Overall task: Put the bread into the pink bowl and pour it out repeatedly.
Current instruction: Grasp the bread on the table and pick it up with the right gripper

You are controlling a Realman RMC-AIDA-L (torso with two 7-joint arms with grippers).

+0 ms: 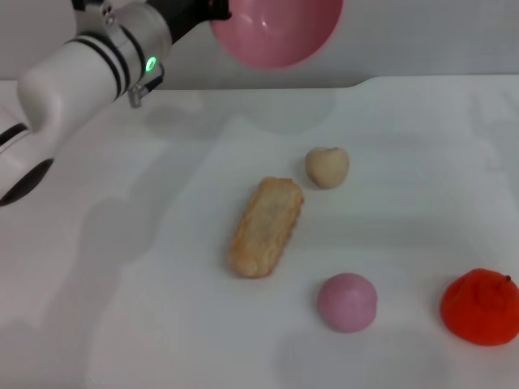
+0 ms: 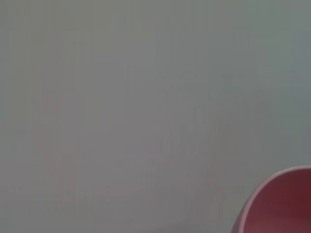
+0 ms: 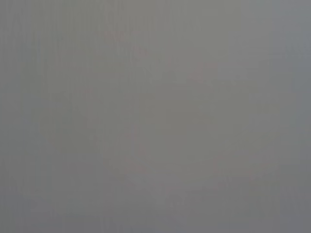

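Pink bowl (image 1: 276, 32) was held aloft, tipped, by the left gripper (image 1: 212, 10), apparently clamped on its rim. Bread (image 1: 265, 226) lay poured out on the table below it; reloading was judged next.

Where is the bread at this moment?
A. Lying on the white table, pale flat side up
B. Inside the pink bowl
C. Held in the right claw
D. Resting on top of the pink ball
A. The bread lies flat on the table with its pale underside up, to the left of the cream bun and the pink ball, while the left claw holds the pink bowl raised at the far edge.
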